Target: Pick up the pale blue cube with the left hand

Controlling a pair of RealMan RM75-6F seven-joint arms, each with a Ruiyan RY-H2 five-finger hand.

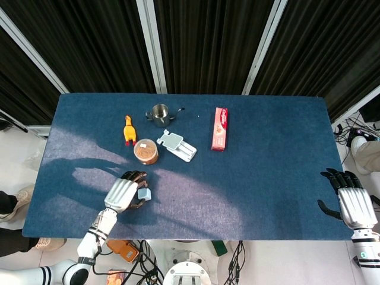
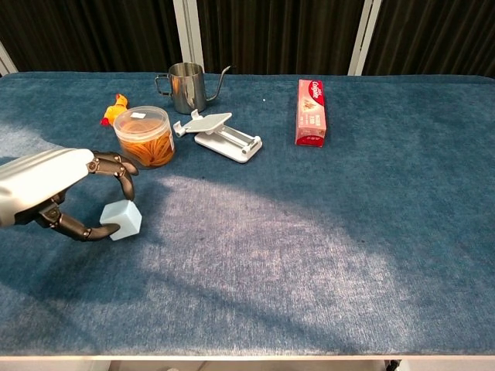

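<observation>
The pale blue cube (image 2: 121, 219) sits tilted between the thumb and curled fingers of my left hand (image 2: 46, 189), near the table's front left. From above, the same cube (image 1: 143, 193) shows at the tips of the left hand (image 1: 121, 193), which pinches it. I cannot tell if the cube still touches the blue cloth. My right hand (image 1: 354, 205) hovers above the table's front right edge with its fingers apart and nothing in it; the chest view does not show it.
Just behind the left hand stands a clear jar (image 2: 144, 136) with orange contents. Further back are a yellow rubber chicken (image 2: 114, 109), a steel pitcher (image 2: 186, 86), a white stand (image 2: 220, 135) and a red box (image 2: 310, 112).
</observation>
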